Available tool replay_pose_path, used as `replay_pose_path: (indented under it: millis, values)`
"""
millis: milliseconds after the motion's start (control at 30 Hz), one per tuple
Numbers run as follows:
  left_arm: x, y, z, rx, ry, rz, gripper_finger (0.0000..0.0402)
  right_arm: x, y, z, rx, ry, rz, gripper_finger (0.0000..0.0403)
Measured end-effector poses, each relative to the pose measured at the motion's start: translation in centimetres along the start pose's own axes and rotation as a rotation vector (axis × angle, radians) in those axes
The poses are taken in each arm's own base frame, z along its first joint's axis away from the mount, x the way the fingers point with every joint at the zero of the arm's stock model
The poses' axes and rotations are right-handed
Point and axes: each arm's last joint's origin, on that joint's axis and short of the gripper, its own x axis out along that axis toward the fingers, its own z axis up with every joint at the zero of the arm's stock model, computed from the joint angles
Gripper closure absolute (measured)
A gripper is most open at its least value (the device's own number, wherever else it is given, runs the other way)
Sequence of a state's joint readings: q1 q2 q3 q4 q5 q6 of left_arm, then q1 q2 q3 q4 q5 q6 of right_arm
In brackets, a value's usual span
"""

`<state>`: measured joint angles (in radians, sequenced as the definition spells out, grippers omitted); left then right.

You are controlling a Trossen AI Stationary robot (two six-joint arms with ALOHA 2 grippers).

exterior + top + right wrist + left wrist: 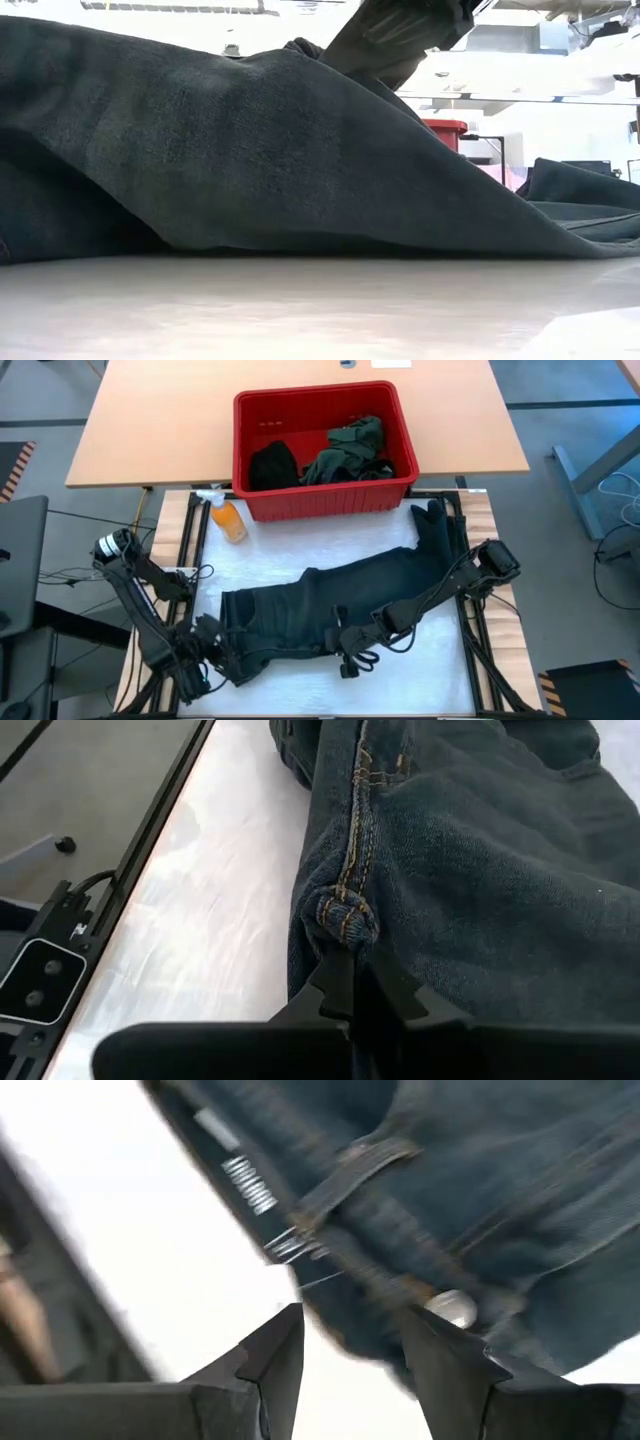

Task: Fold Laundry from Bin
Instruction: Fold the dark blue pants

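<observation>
The trousers (340, 610) are soft and floppy, best held at seams. One seam is pinched by the right gripper (355, 1005) at six o'clock; the left gripper (345, 1350), at seven o'clock, is open.

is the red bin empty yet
No. The bin still holds a black cloth and an olive garment.

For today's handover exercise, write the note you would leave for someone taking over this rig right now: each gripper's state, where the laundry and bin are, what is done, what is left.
Right gripper: shut on a seam fold of the trousers, near their middle at the front edge.
Left gripper: open, at the waistband end, holding nothing.
Trousers: out of the bin, spread across the white mat, one leg reaching toward the bin; not yet folded.
Bin: at the back of the table, holding a green garment and a black cloth.
Left: fold the trousers, then the two pieces in the bin.
</observation>
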<state>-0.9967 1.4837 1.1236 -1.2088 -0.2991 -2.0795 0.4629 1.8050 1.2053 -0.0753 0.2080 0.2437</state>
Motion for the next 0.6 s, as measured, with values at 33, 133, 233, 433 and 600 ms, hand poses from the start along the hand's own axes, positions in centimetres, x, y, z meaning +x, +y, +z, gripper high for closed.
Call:
replay_pose_path:
  millis: [33, 133, 233, 433, 600]
  values:
    - [0.0, 0.2, 0.0, 0.003, 0.003, 0.023, 0.0246, 0.0, 0.0, 0.0, 0.001, 0.0, 0.001, 0.0377]
    - [-0.1, 0.3, 0.2, -0.017, 0.002, 0.028, 0.0246, 0.0, 0.0, 0.0, 0.002, 0.0, 0.001, 0.0378]
    - [-0.2, -0.1, 0.2, -0.04, -0.001, -0.051, 0.0241, 0.0, 0.0, 0.0, 0.002, 0.0, 0.001, 0.0377]
    - [1.5, 1.1, 0.2, -0.047, 0.012, -0.101, 0.0199, 0.0, 0.0, 0.0, 0.003, 0.0, 0.0, 0.0377]
    - [2.6, 2.6, 0.7, -0.113, 0.058, -0.125, 0.0146, 0.0, 0.0, 0.0, 0.004, 0.005, 0.017, 0.0377]
